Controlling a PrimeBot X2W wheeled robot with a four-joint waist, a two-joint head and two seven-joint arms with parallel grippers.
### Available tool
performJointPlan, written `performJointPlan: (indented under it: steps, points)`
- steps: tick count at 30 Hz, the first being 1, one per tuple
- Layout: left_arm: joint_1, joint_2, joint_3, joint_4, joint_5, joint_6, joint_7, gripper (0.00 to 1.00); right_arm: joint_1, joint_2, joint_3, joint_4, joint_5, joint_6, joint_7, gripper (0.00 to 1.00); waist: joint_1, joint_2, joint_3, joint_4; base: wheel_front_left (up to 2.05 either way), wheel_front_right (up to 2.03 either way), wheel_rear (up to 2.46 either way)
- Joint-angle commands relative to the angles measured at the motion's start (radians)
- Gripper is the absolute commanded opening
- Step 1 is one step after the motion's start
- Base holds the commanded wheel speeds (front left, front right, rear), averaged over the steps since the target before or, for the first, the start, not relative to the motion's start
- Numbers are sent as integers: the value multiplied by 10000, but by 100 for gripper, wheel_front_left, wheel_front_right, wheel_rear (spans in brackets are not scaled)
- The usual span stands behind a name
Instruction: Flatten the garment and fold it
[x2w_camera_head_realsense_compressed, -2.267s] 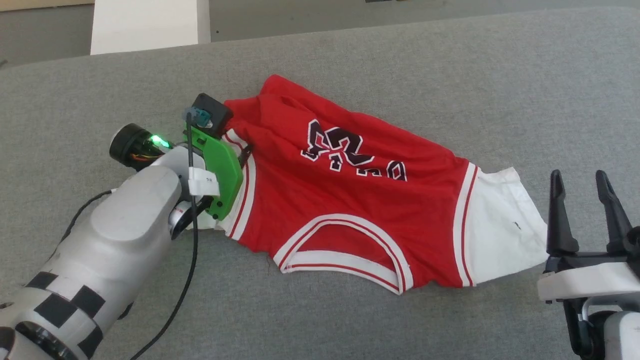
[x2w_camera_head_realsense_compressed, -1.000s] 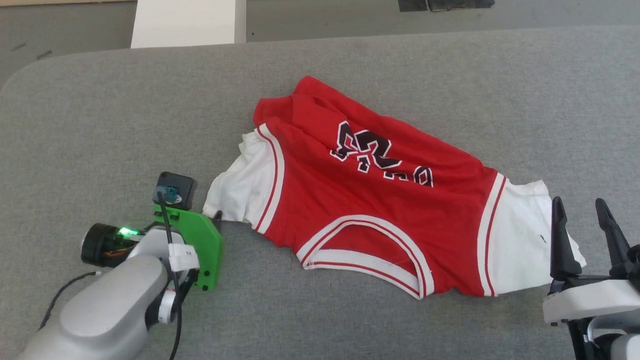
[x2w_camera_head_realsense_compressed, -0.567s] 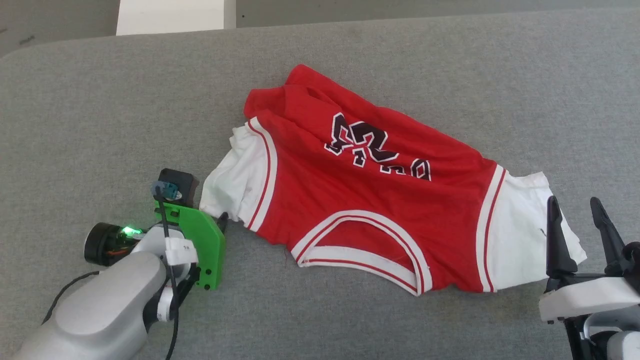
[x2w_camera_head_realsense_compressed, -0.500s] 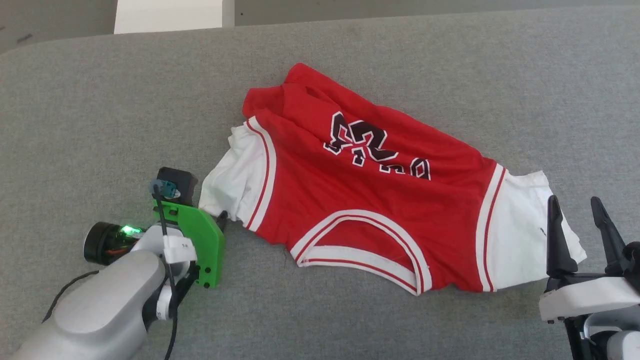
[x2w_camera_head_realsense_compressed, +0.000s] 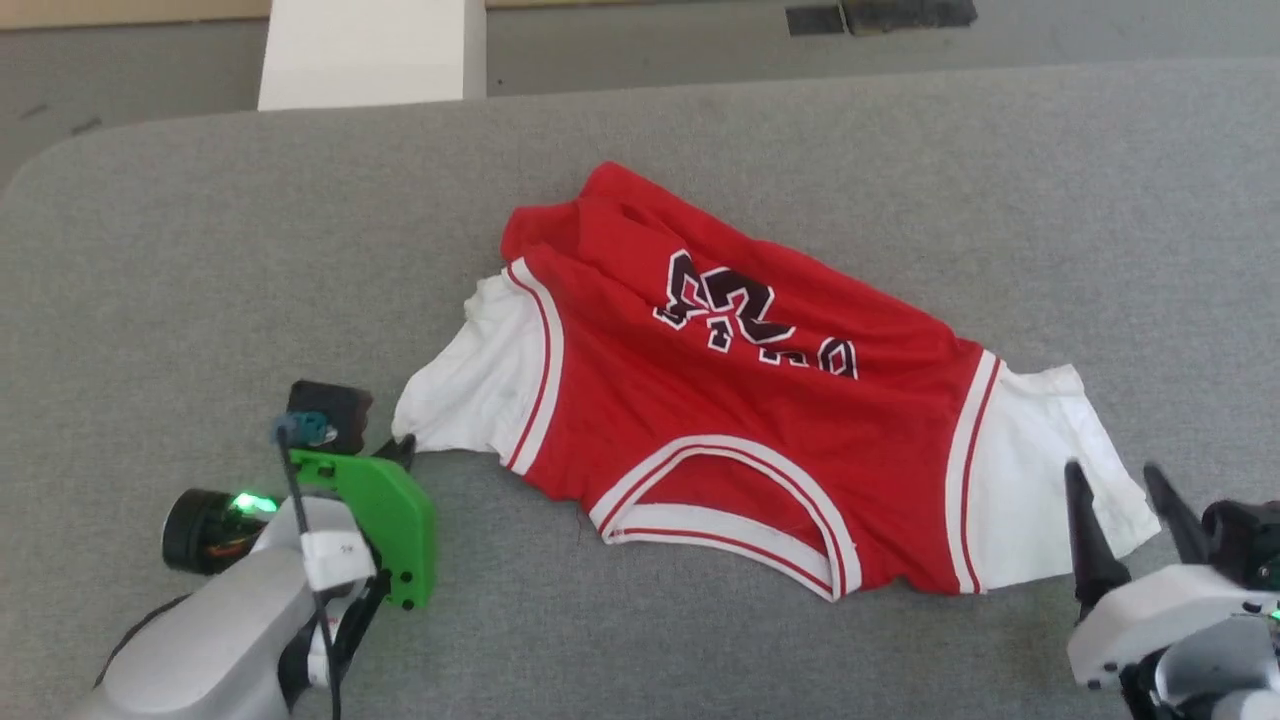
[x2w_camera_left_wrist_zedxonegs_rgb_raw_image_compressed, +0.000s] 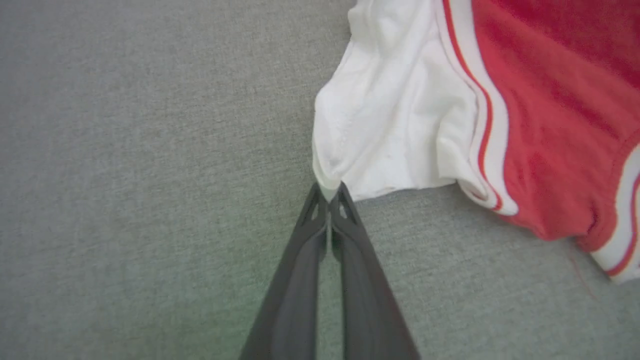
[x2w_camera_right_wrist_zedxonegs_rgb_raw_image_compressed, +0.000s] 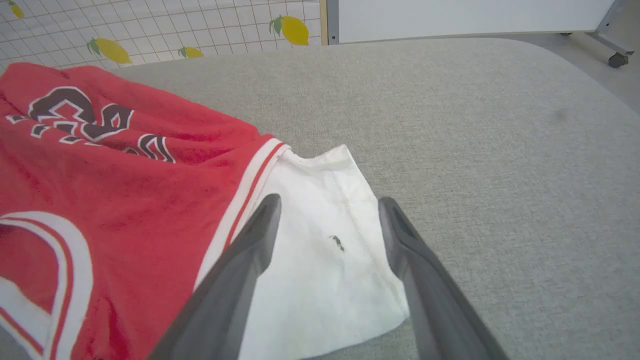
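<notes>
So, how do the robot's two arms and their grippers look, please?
The left arm is silver-grey, with a bright green plate, a black cable, a small white label and a lit green light at the wrist. The left gripper has two thin dark fingers tapering to points. The right gripper has the same dark fingers on a white housing.

Looks like a test lab, with a white panel (x2w_camera_head_realsense_compressed: 365, 50), bare grey floor (x2w_camera_head_realsense_compressed: 130, 60), a lemon-print tiled backdrop (x2w_camera_right_wrist_zedxonegs_rgb_raw_image_compressed: 150, 27) and a caster-footed stand (x2w_camera_right_wrist_zedxonegs_rgb_raw_image_compressed: 616, 60) all just beyond the grey felt-covered table (x2w_camera_head_realsense_compressed: 800, 140).
</notes>
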Motion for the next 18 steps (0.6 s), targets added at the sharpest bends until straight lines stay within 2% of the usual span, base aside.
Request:
performJointPlan:
  steps: [1, 8, 14, 18]
  points:
    - [306, 206, 142, -256, -166, 221, -185, 0, 225, 7, -107, -31, 102, -15, 516, 100, 0, 0, -413, 128, 0, 0, 0]
    - [1452, 1162, 618, -2110, -387, 1166, -671, 0, 884, -51, -637, -791, 223, -15, 4346, 100, 0, 0, -904, 259, 0, 0, 0]
    - [2123, 1841, 808, -3682, -482, 1978, -612, 0, 576, -565, -966, -1071, 129, -15, 6198, 100, 0, 0, -897, 483, 0, 0, 0]
    - [2306, 2020, 794, -4427, -473, 2237, -533, 0, 97, -1211, -982, -653, -247, -15, 6617, 100, 0, 0, -710, 683, 0, 0, 0]
